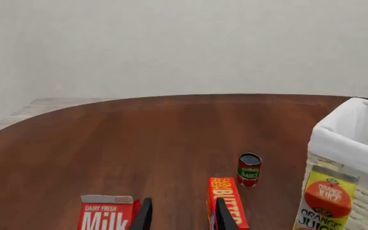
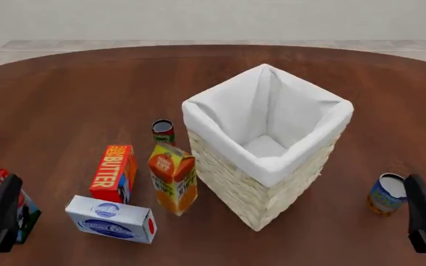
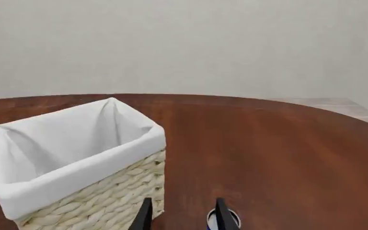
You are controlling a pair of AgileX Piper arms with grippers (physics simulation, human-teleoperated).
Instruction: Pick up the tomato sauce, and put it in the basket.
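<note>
The tomato sauce point(image 2: 162, 132), a small red can with a green label, stands upright on the table left of the basket point(image 2: 232, 185), a tall pale wicker basket with white lining. In the left wrist view the tomato sauce point(image 1: 248, 169) stands ahead of my left gripper point(image 1: 182, 218), beyond the butter box, with the basket point(image 1: 344, 143) beside it. My left gripper point(image 2: 6, 191) is open and empty at the near left edge. At the near right my right gripper point(image 2: 414, 185) is also open and empty point(image 3: 182, 218), with the basket point(image 3: 107, 196) ahead of it.
A red butter box point(image 2: 113, 173), an orange juice carton point(image 2: 173, 177) and a white-and-blue box point(image 2: 111, 218) stand left of the basket. A milk carton point(image 1: 107, 213) is by the left gripper. A blue-and-orange can point(image 2: 385, 194) stands beside the right gripper.
</note>
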